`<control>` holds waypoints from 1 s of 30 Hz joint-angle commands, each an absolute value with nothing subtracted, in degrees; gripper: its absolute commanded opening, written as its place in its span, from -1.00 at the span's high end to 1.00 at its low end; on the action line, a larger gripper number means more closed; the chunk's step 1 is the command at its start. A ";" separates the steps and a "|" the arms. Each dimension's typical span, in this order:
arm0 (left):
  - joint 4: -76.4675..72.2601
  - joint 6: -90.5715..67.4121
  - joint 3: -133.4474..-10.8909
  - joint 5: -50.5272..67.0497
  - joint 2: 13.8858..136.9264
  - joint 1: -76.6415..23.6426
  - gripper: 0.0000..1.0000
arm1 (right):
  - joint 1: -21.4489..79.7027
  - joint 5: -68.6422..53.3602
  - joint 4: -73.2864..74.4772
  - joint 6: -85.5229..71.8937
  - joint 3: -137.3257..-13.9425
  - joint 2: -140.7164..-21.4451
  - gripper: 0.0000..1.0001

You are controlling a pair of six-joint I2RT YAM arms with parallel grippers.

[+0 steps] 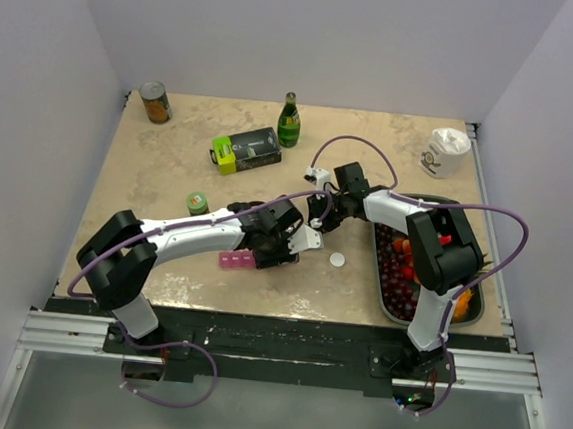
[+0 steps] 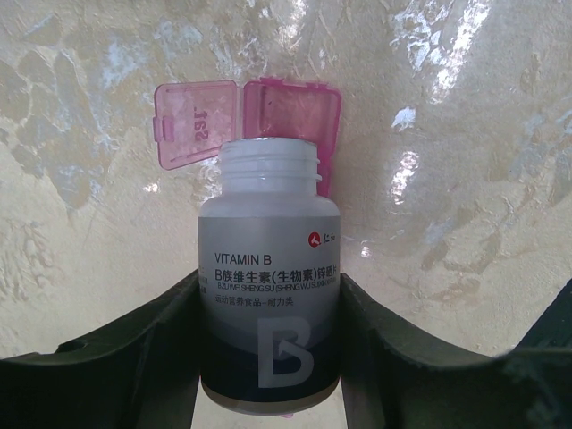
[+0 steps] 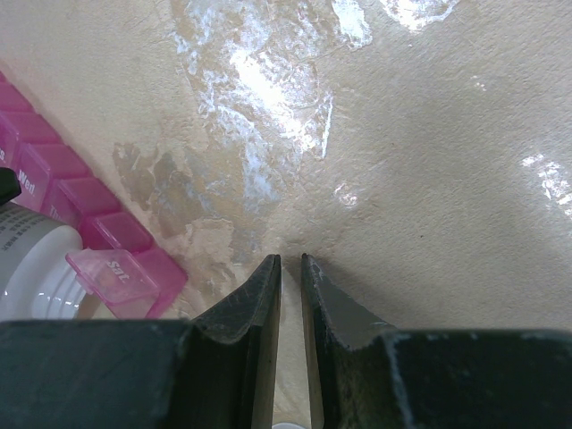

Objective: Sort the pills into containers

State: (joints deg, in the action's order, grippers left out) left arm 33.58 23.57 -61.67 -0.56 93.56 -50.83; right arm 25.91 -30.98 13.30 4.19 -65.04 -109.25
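- Your left gripper (image 2: 268, 288) is clenched on one uncapped white vitamin bottle (image 2: 268, 206). The bottle is tipped on its side, with its open mouth at the pink pill organiser (image 1: 235, 260).
- The organiser is a single strip lying flat on the table (image 1: 170, 174) near its front edge. One lid, marked "Sat", is flipped open at the end nearest the bottle, and the other lids in view are down.
- Your right gripper (image 3: 290, 261) hangs over bare table just right of the organiser. Its jaws are drawn almost together, with a thin slit between them and nothing gripped at the tips.
- One round white cap (image 1: 337, 260) lies to the organiser's right, apart from it.
- One dark tray (image 1: 390, 317) of red fruit sits farther right of the organiser.
- Beyond the organiser stand one small green-lidded jar (image 1: 197, 203), one green-and-black box (image 1: 245, 151), one green glass bottle (image 1: 290, 120) and one can (image 1: 155, 102).
- One white cup (image 1: 446, 151) sits far off, beyond and to the right of the organiser.
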 commanded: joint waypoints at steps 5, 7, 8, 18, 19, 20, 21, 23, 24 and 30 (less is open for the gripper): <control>34.10 24.35 -64.07 -1.58 93.95 -51.33 1.00 | 25.75 -30.50 13.62 5.62 -66.88 -109.95 0.60; 34.19 24.35 -64.07 -1.58 93.95 -51.33 1.00 | 25.84 -30.50 13.62 5.62 -66.88 -109.86 0.60; 34.19 24.35 -64.16 -1.58 93.96 -51.33 1.00 | 25.75 -30.50 13.62 5.54 -66.88 -109.95 0.60; 34.37 24.43 -64.42 -1.76 93.96 -51.33 1.00 | 25.84 -30.50 13.62 5.54 -66.89 -109.95 0.60; 34.63 24.43 -64.51 -1.67 93.96 -51.33 1.00 | 25.84 -30.50 13.62 5.54 -66.88 -109.95 0.60; 34.63 24.43 -64.69 -1.67 94.04 -51.33 1.00 | 25.84 -30.50 13.62 5.54 -66.88 -110.04 0.60; 34.72 24.35 -64.77 -1.67 94.04 -51.33 1.00 | 25.75 -30.50 13.62 5.62 -66.88 -109.95 0.60; 35.07 24.35 -64.95 -1.76 94.13 -51.42 1.00 | 25.75 -30.50 13.54 5.54 -66.88 -109.95 0.60; 35.16 24.35 -65.04 -1.76 94.13 -51.42 1.00 | 25.84 -30.50 13.62 5.62 -66.88 -109.95 0.60; 35.68 24.43 -65.21 -1.93 94.31 -51.59 1.00 | 25.84 -30.50 13.71 5.54 -66.89 -110.04 0.60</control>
